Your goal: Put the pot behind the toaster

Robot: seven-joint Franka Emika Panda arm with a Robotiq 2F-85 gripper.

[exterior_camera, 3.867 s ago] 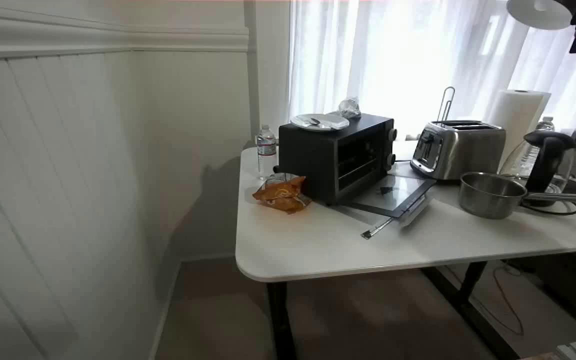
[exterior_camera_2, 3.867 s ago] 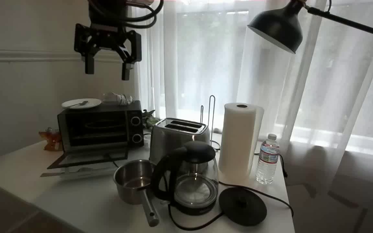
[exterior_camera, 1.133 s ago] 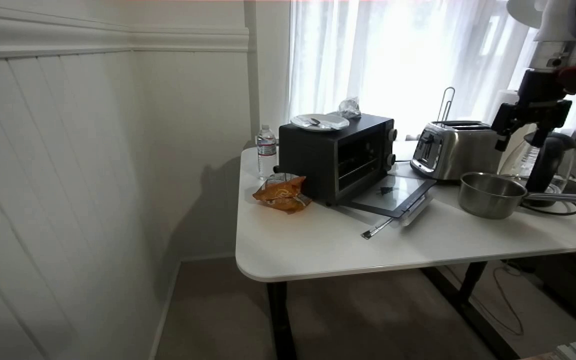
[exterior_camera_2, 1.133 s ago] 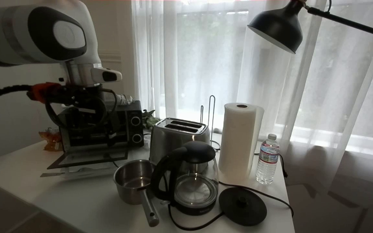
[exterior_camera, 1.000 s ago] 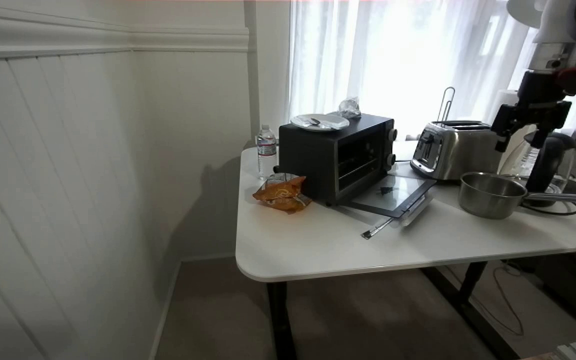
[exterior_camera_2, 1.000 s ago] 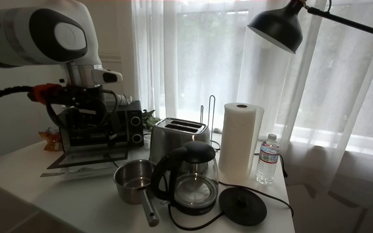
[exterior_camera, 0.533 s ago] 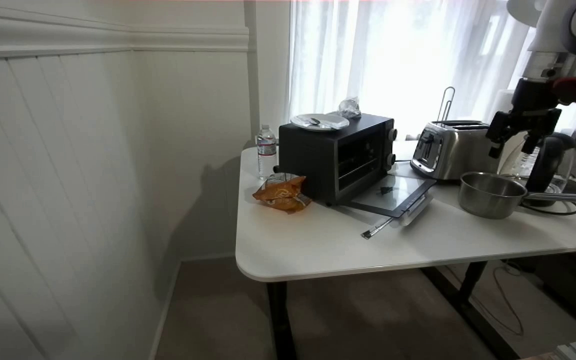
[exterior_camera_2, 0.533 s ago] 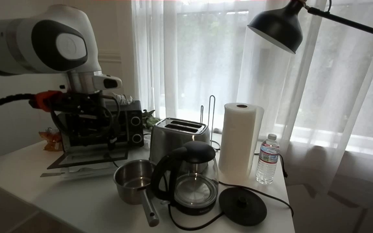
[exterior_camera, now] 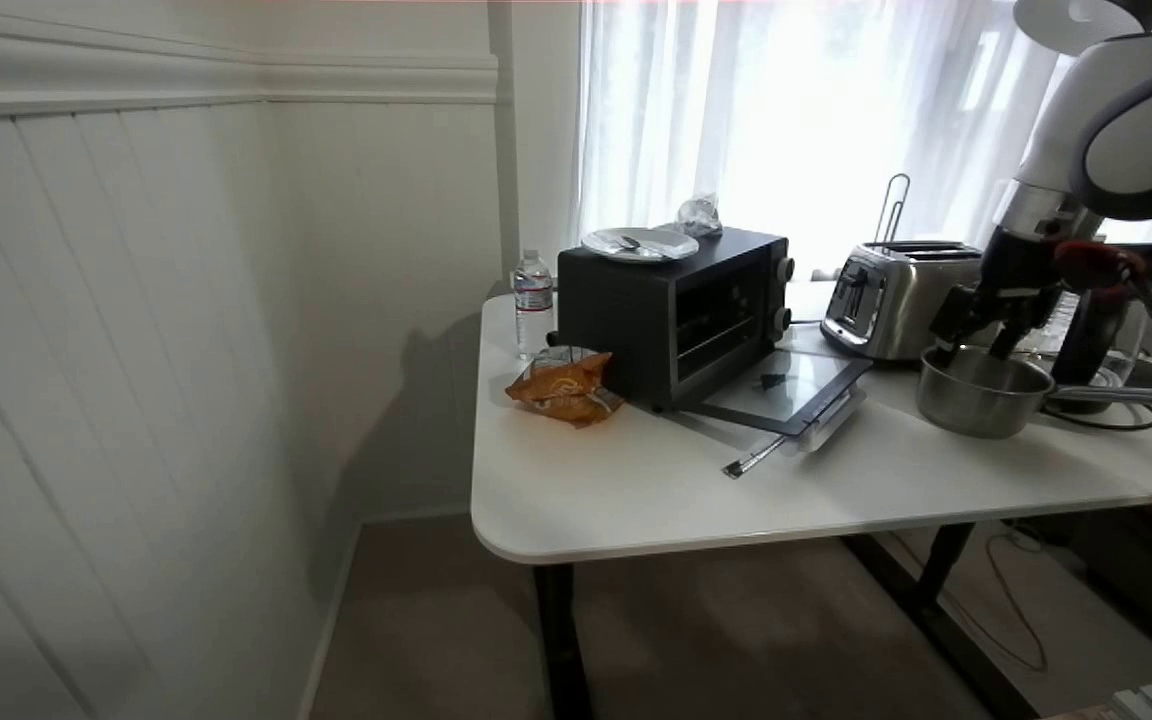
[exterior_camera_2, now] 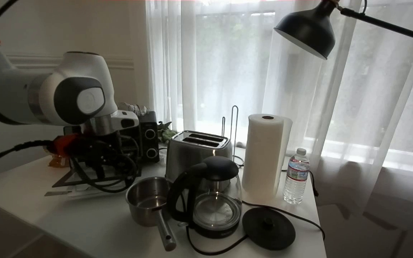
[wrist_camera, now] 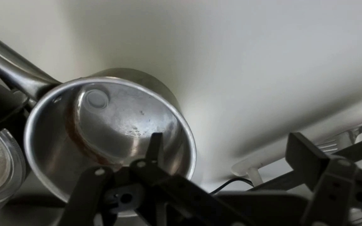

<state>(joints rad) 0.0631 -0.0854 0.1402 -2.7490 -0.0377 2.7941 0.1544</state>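
The jaws stand wide apart and grip nothing: in the wrist view, 1 of the 2 fingers [wrist_camera: 155,146] shows over the pot [wrist_camera: 115,122], its partner beyond the rim [wrist_camera: 193,149]. I can't tell whether either reaches below that edge. The pot sits upright on the worktop [exterior_camera: 586,500], just beside the kettle [exterior_camera_2: 215,206] and near the toaster [exterior_camera: 896,300], not yet behind it. It looks like thin, stiff metal, fairly light and unlikely to suffer from a firm squeeze, but the smooth wall [exterior_camera: 976,410] may let it swivel, and the long handle [exterior_camera_2: 164,229] should weigh that side down. I'd pinch the wall across the rim, well down, and lift slowly. Inside are a brown band [wrist_camera: 79,142] and pale flecks [wrist_camera: 134,132], stain or reflection; I make out no food. The kettle's water level is unclear. A plastic bottle [exterior_camera_2: 296,177] looks full of something clear, probably water. Farther off, the toaster oven [exterior_camera: 626,325] has its door [exterior_camera: 796,395] open, and the orange bag [exterior_camera: 568,392] hides its contents.
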